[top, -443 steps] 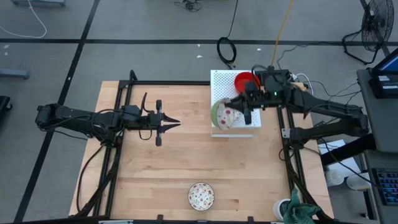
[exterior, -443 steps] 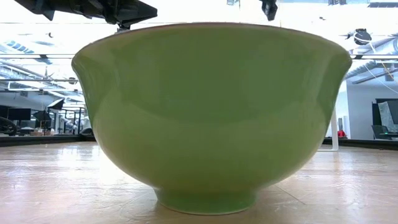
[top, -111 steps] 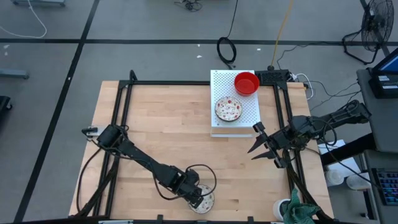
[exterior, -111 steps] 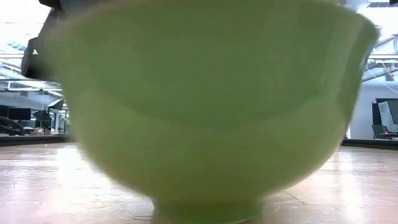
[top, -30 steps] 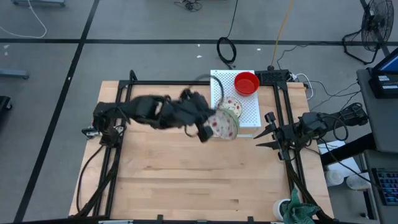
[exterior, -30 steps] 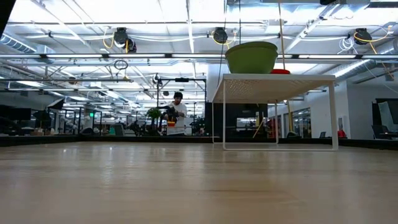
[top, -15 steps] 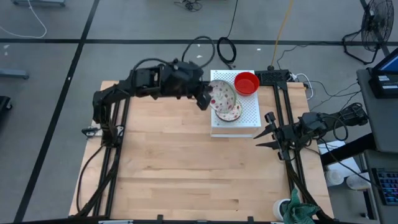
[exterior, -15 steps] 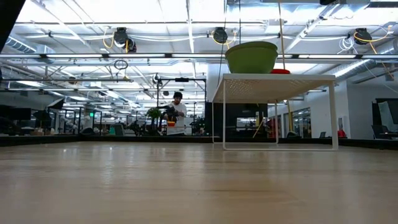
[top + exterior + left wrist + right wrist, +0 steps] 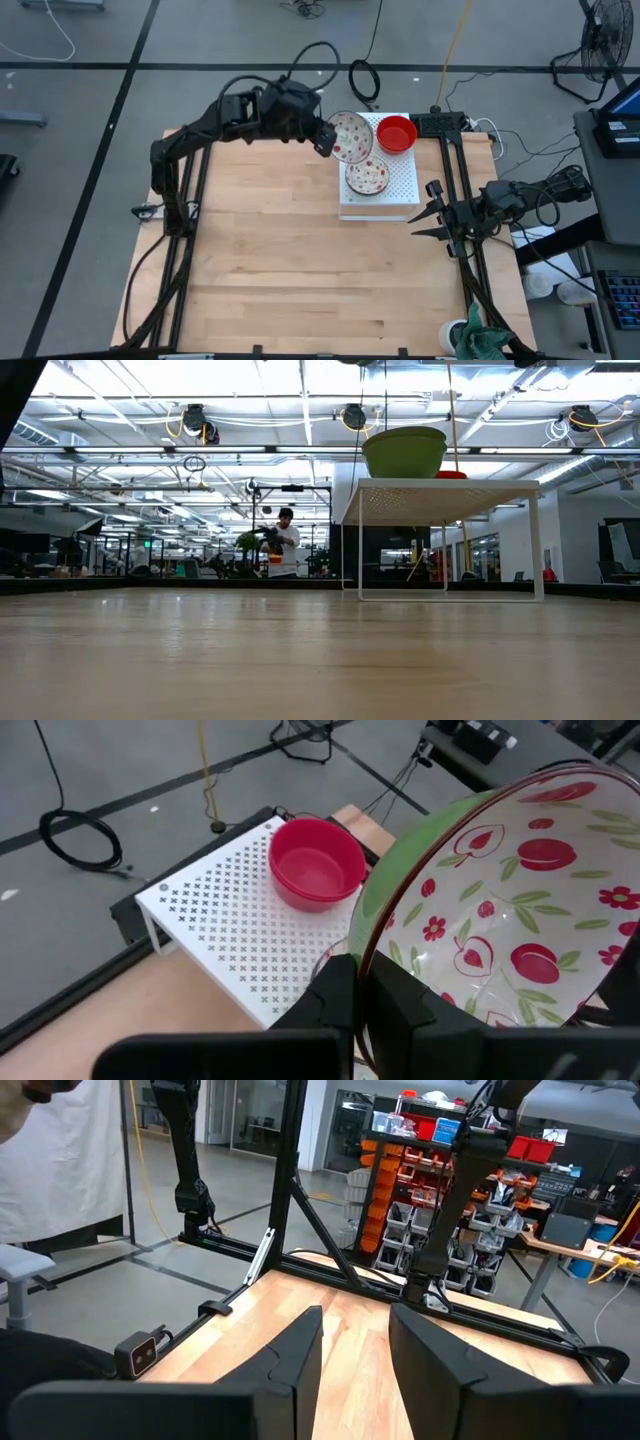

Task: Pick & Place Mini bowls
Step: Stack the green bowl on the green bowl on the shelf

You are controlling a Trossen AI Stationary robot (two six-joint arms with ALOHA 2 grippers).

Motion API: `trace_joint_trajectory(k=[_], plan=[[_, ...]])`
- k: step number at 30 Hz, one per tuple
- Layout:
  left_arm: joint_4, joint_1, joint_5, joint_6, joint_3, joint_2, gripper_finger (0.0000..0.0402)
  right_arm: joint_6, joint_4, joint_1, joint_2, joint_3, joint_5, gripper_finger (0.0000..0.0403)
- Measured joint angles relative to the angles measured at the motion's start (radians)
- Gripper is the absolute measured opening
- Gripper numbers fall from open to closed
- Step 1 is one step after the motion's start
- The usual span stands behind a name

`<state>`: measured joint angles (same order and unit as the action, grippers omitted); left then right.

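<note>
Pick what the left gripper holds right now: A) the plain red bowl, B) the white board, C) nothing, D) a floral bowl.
D: the left gripper is shut on the rim of a floral bowl, tilted over the white board; the red bowl sits untouched.

From table height I look across the bare wood table (image 9: pixel 300 660) into the room. On the right stands a white perforated stand (image 9: pixel 440 490) on thin legs. On it sits a green bowl (image 9: pixel 404 453), upright, and just beside it, to the right, a sliver of red rim (image 9: pixel 452 475) shows. Far behind, a person (image 9: pixel 286 542) in a white top stands among racks. None of my claws show here; only a dark edge cuts the upper left corner.
</note>
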<state>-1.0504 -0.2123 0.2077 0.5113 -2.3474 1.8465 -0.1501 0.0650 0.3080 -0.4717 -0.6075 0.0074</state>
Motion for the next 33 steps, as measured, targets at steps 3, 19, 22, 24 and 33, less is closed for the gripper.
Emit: trace_joint_trajectory(k=[3,19,22,24,33], plan=[[0.008,-0.005,0.001,0.003,0.009,0.005,0.0009,0.0,0.0,0.0,0.0,0.0,0.0,0.0105],[0.066,-0.038,-0.094,0.02,0.13,0.071,0.0009,-0.002,0.0,0.0,0.0,0.0,0.0,0.0105],[0.107,-0.042,-0.147,0.027,0.189,0.072,0.0009,-0.004,0.0,0.0,0.0,0.0,0.0,0.0105],[0.133,-0.049,-0.179,0.04,0.225,0.075,0.0009,-0.004,0.0,0.0,0.0,0.0,0.0,0.0105],[0.193,-0.069,-0.216,0.049,0.313,0.076,0.0009,-0.004,0.0,0.0,0.0,0.0,0.0,0.0105]])
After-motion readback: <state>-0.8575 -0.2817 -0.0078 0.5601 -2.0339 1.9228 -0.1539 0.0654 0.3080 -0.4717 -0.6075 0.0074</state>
